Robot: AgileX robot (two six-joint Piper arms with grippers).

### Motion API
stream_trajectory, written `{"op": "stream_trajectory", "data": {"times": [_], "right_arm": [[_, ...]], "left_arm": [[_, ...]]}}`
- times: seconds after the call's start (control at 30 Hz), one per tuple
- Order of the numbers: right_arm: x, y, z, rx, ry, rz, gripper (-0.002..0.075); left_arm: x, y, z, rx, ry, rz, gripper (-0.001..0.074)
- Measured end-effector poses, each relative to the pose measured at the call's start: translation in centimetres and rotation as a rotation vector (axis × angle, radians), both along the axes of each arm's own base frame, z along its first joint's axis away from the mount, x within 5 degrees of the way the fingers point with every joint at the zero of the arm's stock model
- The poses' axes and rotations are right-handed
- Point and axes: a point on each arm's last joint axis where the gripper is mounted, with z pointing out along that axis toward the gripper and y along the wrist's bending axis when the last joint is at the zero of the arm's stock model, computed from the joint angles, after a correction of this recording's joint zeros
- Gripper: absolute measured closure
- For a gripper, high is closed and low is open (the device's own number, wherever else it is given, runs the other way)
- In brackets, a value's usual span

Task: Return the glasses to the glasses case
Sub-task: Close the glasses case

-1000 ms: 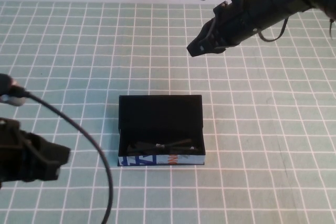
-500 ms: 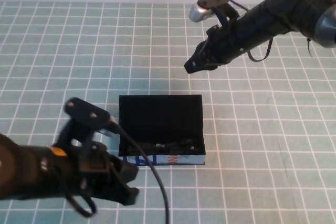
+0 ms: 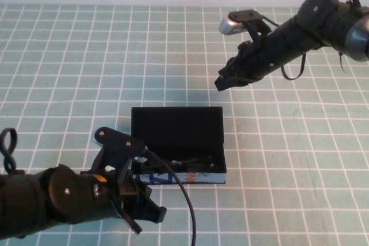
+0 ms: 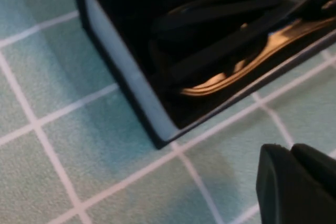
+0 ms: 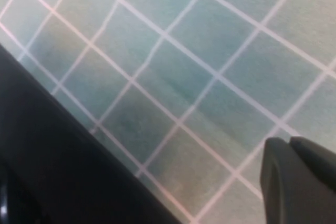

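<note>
The glasses case [image 3: 176, 125] stands open in the middle of the table, its lid lying flat behind it and its light blue printed side facing the near edge. The glasses [image 3: 184, 161] lie folded inside it; they also show in the left wrist view [image 4: 231, 51] behind the case's corner wall [image 4: 126, 72]. My left gripper [image 3: 151, 214] is shut and empty, low over the table just in front of the case's front left corner; it also shows in the left wrist view [image 4: 291, 153]. My right gripper [image 3: 223, 83] is shut and empty, raised behind the case to the right; it also shows in the right wrist view [image 5: 289, 145].
The table is covered with a green cloth with a white grid [image 3: 300, 159]. The left arm's black cable [image 3: 187, 205] loops across the near side in front of the case. The case's dark lid [image 5: 63, 171] fills a corner of the right wrist view.
My left arm has swung in from the left edge to the case's front left corner. My right gripper has shifted slightly right and down. The glasses and case have not moved.
</note>
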Motion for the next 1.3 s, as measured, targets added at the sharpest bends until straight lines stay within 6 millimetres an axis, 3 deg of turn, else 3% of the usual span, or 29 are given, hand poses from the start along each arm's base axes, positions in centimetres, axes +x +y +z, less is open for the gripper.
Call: {"op": "stream_trajectory", "data": {"times": [0.3,0.6,0.77,1.0,1.3], "right_arm": [[0.2,-0.5,-0.9,-0.046,0.003,0.007,0.0737],[0.7,0.1,-4.2,-0.008,0.069,0.022,0.0737],[0.5,0.3,-4.1,0.017,0.066,0.071,0.0737],[-1.6,1.8,-3.8,0.058,0.060,0.358,0.0737],[-2.8,4.0,-3.2,0.083,0.009,0.465,0.0737]], "left_arm": [[0.7,0.1,-0.3,0.010,-0.049,0.047,0.0734],[0.8,0.1,-0.3,0.003,-0.051,0.063,0.0734],[0.8,0.1,-0.3,-0.008,-0.041,0.081,0.0734],[0.8,0.1,-0.3,-0.012,-0.038,0.087,0.0734],[0.8,0.1,-0.3,-0.015,-0.036,0.091,0.0733]]}}
